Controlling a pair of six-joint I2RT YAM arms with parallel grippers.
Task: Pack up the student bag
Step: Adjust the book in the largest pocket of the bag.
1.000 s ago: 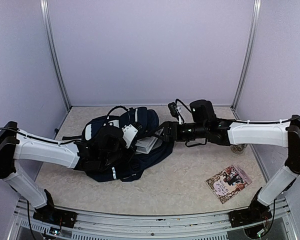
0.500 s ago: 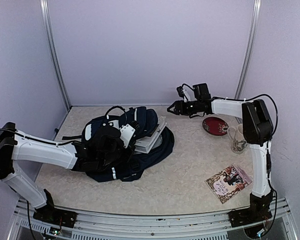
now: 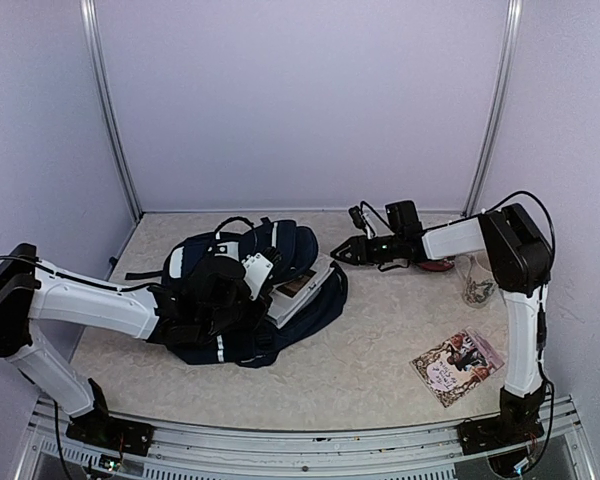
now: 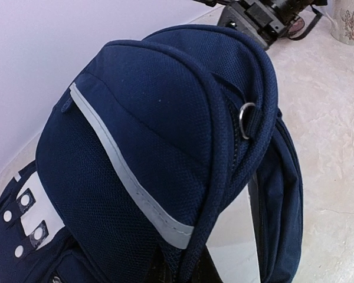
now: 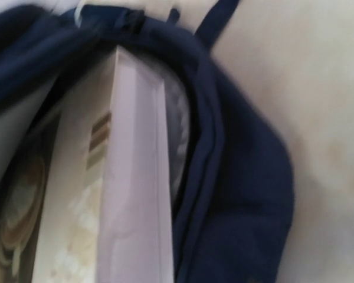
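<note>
The student bag (image 3: 280, 240) lies at the table's left middle, a navy backpack with a pale stripe (image 4: 124, 171) across its front pocket. My left gripper (image 3: 248, 278) is shut on the edge of its flap and holds the mouth open; dark fabric fills the bottom of the left wrist view. White-edged books (image 3: 298, 288) sit inside the opening, and their page edges (image 5: 135, 177) fill the right wrist view beside the navy wall (image 5: 242, 194). My right gripper (image 3: 340, 251) hovers just right of the bag's mouth, pointing at it and touching nothing. Its fingers are out of the right wrist view.
A red plate (image 3: 440, 265) lies half hidden under my right forearm. A patterned mug (image 3: 477, 282) stands beside it near the right wall. A picture book (image 3: 457, 366) lies flat at the front right. Pale walls close in the back and both sides.
My right gripper left the books at the bag's mouth, swung up to the back, just behind and right of the bag, then came down and left again toward the bag. The books now sit deeper inside.
</note>
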